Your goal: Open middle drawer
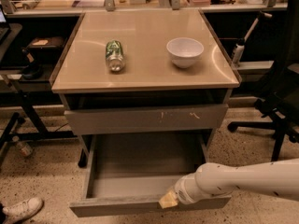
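Tabletop [149,24] carries a green can [114,55], on its side, and a white bowl [185,51], well apart. Gripper [168,200] sits at the middle drawer [140,164] front edge.

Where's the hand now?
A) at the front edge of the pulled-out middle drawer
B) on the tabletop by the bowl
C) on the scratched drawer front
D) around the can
A: the hand sits at the front edge of the middle drawer, pulled out below the scratched front.
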Action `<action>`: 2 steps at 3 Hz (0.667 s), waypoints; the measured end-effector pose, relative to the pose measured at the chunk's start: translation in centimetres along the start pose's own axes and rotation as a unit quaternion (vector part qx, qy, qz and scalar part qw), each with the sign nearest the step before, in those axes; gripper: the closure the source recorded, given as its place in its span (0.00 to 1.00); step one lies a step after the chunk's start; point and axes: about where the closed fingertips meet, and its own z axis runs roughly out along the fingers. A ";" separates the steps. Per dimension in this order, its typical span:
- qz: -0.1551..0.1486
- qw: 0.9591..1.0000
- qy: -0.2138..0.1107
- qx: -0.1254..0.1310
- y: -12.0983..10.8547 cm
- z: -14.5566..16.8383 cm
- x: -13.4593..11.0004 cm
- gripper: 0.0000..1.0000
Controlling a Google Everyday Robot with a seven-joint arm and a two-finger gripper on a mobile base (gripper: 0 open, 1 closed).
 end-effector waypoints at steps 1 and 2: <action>0.006 1.000 0.010 0.000 0.4 -0.1 1.2 1.00; 0.006 1.000 0.010 0.000 0.5 -0.4 1.1 1.00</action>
